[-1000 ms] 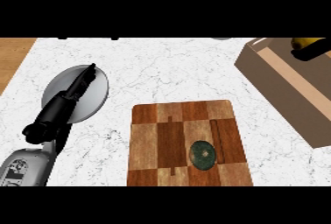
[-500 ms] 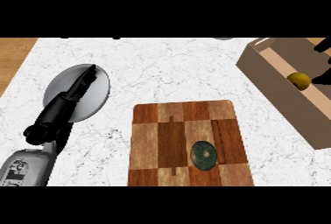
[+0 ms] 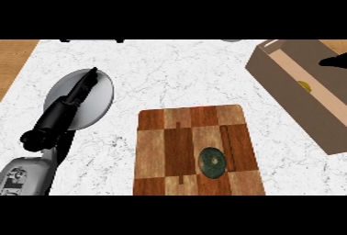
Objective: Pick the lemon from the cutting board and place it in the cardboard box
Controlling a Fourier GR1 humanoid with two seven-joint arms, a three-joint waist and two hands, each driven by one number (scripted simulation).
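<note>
Lemon point(image 3: 304, 86) reads as in the box point(image 3: 288, 98): we see a small yellow patch inside, tight against the inner face of the near wall, and nothing yellow on the board point(image 3: 180, 147). Right hand point(image 3: 337, 61) is only a black sliver at the right edge above the box, apart from the lemon as far as we can see. We cannot tell whether it's released or clenched; too little of it shows. Left hand point(image 3: 76, 94) rests over the plate point(image 3: 97, 109) at left, fingers straight, holding nothing. We judge the place as essentially done, so the risks are all in the exit. One: the right hand sits over the box opening, so a retreat that goes sideways or low could clip the wall and shove or tip the box on the surface point(image 3: 183, 73). Lift first, then pull back. Two: the wall hides most of the lemon, so we can't confirm it sits on the box floor. A knock could set it rolling, though the walls should keep it in. Three: the box runs off the right edge of view, so we can't check what's beside it. Green disc point(image 3: 213, 162) on the board isn't ours; leave it. Left arm lies across the plate, and any move there could drag it.
</note>
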